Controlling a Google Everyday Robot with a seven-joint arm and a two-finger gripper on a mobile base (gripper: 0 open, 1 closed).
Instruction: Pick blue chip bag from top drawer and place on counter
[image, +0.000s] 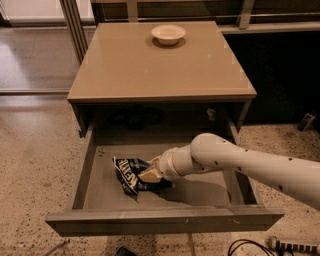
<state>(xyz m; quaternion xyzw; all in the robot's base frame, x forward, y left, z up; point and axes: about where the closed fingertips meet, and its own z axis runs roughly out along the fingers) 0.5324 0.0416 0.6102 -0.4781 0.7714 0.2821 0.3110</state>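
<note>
The blue chip bag (128, 175) is crumpled and tilted up on the left-middle of the floor of the open top drawer (200, 192). My gripper (149, 173) reaches into the drawer from the right on a white arm and is shut on the bag's right side. The bag's right part is hidden behind the fingers. The tan counter (160, 62) lies above the drawer, behind the gripper.
A small cream bowl (168, 33) sits at the back of the counter. The drawer's front panel (165, 221) is pulled out toward the camera. Cables (250, 246) lie on the speckled floor at the lower right. A dark cabinet stands to the right.
</note>
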